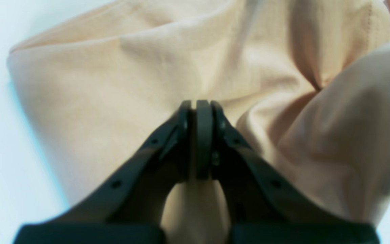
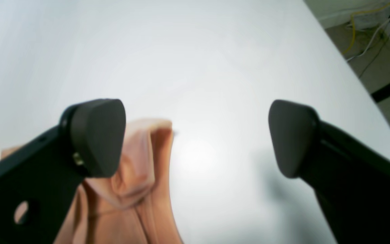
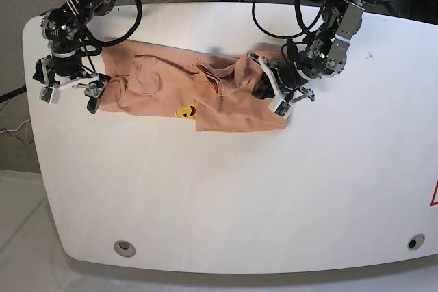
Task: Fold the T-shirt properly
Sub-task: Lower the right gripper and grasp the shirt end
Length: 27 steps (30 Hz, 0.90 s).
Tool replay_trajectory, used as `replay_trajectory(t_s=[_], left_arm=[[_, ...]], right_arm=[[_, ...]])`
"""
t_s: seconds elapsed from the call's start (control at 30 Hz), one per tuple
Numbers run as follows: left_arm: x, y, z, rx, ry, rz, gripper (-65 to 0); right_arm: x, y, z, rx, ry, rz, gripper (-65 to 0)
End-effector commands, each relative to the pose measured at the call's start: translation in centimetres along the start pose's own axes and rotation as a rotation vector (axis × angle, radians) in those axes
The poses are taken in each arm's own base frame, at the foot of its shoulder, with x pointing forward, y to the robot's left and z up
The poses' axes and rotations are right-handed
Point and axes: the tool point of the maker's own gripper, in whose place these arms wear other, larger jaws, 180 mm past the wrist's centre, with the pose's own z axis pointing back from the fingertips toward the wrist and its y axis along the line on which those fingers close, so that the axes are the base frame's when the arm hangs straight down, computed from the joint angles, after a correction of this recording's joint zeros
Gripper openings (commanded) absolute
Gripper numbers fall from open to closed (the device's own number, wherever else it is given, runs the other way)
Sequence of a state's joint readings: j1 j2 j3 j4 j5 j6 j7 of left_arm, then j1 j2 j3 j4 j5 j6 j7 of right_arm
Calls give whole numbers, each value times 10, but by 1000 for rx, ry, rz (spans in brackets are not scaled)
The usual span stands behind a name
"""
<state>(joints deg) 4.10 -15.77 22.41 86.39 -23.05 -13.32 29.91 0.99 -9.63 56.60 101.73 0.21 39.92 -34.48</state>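
Note:
The peach T-shirt (image 3: pixel 171 87) lies crumpled across the far half of the white table (image 3: pixel 219 189), with its yellow mark (image 3: pixel 185 111) near its front edge. My left gripper (image 3: pixel 263 89) sits at the shirt's right end. In the left wrist view its jaws are pressed together above the T-shirt (image 1: pixel 96 95), and the left gripper (image 1: pixel 198 108) points at the cloth. My right gripper (image 3: pixel 68 90) stands wide open at the shirt's left end. In the right wrist view the right gripper (image 2: pixel 195 139) spans bare table, with a fold of the T-shirt (image 2: pixel 141 162) beside its left finger.
The table's left edge (image 3: pixel 27 100) runs close to my right gripper. Cables (image 2: pixel 367 34) lie on the floor beyond the table's edge. Two round holes (image 3: pixel 124 246) mark the near corners.

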Motion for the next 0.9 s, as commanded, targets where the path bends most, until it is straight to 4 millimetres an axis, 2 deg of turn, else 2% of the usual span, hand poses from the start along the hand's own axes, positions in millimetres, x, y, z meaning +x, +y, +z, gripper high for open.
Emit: replay_trajectory(t_s=[0.0, 0.17, 0.27, 0.57, 0.73, 0.87], left_arm=[[-17, 7, 1, 29, 78, -13, -624], [-11, 9, 1, 31, 67, -21, -624], [-8, 10, 0, 32, 63, -23, -624], [-9, 10, 0, 32, 65, -23, -624], [-9, 10, 0, 32, 65, -23, -624], [-9, 10, 1, 34, 66, -25, -624]], right_arm=[[16, -2, 3, 1, -73, 10, 0], [1, -4, -1, 3, -63, -23, 0], [-15, -2, -7, 15, -29, -53, 0], [-49, 5, -14, 51, 70, -101, 0], [-58, 11, -15, 72, 131, -117, 0], [-58, 19, -14, 117, 136, -179, 0]])
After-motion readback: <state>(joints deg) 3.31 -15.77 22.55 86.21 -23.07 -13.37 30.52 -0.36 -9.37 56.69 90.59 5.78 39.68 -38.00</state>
